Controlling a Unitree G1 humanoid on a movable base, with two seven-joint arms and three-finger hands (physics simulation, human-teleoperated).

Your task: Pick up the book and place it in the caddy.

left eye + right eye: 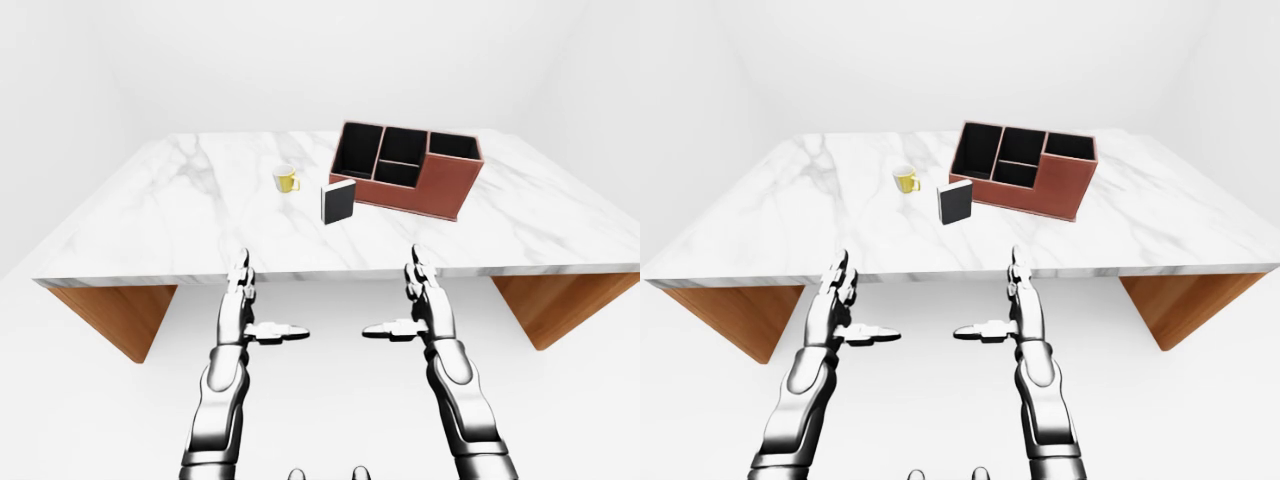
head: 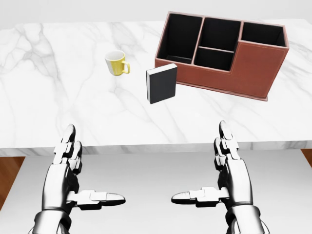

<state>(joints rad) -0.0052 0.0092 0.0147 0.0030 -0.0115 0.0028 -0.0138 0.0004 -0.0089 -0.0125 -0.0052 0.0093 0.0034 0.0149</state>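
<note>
- Standing upright on the marble tabletop (image 2: 58,112), the black book (image 2: 162,83) sits just beside the caddy's lower-left corner in the head view; whether they touch is unclear.
- Red-brown caddy (image 2: 243,68) lies toward the upper right, with 4 dark compartments open upward.
- Yellow cup (image 2: 116,63) rests left of the book, apart from it.
- Left hand (image 2: 68,175) hovers below the tabletop's near edge, fingers spread wide, holding nothing.
- Right hand (image 2: 229,173) mirrors it, fingers extended, thumb pointing inward, also holding nothing.
- Both hands are well apart from the book.
</note>
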